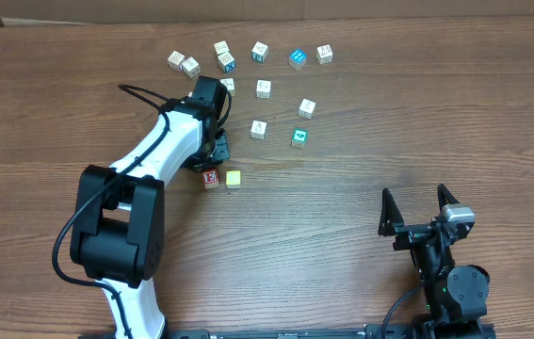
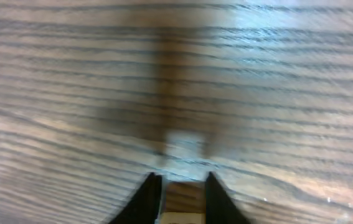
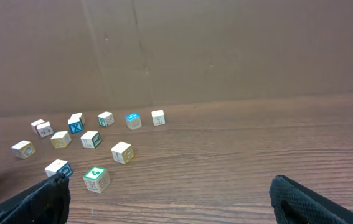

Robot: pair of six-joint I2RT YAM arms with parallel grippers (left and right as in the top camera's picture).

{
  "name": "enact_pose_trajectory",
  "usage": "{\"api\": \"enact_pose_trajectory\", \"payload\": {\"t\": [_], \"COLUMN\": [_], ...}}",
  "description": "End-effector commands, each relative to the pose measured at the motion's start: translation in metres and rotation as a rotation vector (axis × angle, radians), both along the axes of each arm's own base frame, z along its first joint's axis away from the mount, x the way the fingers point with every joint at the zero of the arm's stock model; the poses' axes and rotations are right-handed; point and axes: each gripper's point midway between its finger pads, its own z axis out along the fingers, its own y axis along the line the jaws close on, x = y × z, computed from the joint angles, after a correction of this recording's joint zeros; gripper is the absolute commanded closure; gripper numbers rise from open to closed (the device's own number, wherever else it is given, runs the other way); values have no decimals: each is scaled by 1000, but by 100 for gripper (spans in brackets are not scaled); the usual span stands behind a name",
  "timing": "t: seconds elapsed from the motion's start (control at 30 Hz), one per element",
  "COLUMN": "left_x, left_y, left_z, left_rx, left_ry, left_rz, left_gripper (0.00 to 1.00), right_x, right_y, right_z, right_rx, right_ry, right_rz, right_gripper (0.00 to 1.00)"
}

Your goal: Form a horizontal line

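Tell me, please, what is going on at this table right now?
The left gripper is down close behind a red "E" cube and a pale yellow cube, which sit side by side as the start of a row. Its wrist view is blurred, but it holds nothing. A teal-green cube and the other loose letter cubes lie scattered farther back. The right gripper is parked at the near right, open and empty.

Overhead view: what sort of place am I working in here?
Likely a robot test bench rather than a home: a wood-grain table, a plain cardboard backdrop behind it, and scattered letter cubes laid out as practice objects.
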Motion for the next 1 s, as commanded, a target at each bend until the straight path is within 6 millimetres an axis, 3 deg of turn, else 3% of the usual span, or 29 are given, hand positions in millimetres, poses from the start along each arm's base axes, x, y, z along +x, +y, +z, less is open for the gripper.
{"api": "enact_pose_trajectory", "payload": {"t": [0.0,0.2,0.33,0.97], "left_x": [-1,-10,-18,-21], "left_y": [16,21,14,-1], "left_z": [0,-2,-3,-4], "left_rx": [30,35,2,-75], "left_ry": [0,40,82,106], "left_rz": [80,84,37,-38], "left_gripper": [96,96,96,96], "right_x": [0,0,0,0], "right_y": [-1,-1,-1,-1], "right_z": [-2,-2,-2,-2], "right_rx": [-4,-4,-4,-4], "right_ry": [-3,-3,-3,-3], "right_rz": [-5,-5,-5,-5], "right_gripper": [0,0,0,0]}}
